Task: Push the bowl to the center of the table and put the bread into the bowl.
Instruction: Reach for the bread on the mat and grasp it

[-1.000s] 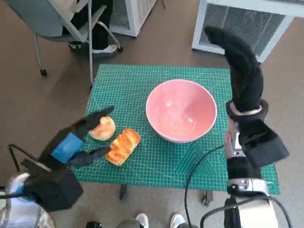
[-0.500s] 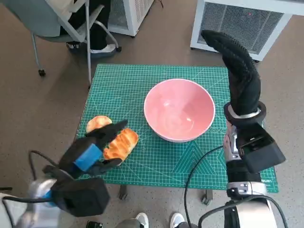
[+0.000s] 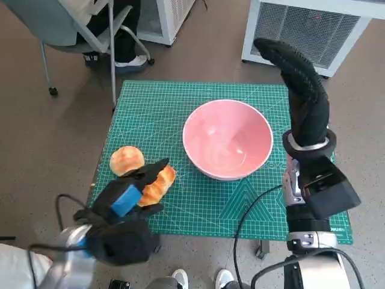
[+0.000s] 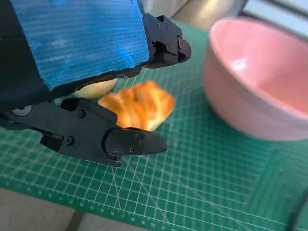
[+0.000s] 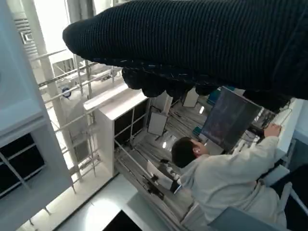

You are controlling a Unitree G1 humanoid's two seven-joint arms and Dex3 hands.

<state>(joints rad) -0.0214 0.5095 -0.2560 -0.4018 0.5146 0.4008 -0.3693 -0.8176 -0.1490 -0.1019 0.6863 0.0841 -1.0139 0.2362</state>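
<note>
Bread [image 3: 157, 182] lies on mat [image 3: 198, 102] left of bowl [image 3: 227, 139], which looks centred; left hand [image 3: 129, 191] spread wide around it, empty; right hand [image 3: 301, 90] raised, empty, fingers together; next: grip and lift.

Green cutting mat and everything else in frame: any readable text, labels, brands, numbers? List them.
None readable.
Green gridded cutting mat: only ruled grid lines and edge tick marks show; any numerals are too small to read.
Blue tape on the left hand: plain, no print.
Pink bowl, elongated golden bread, round bun: unmarked.
</note>
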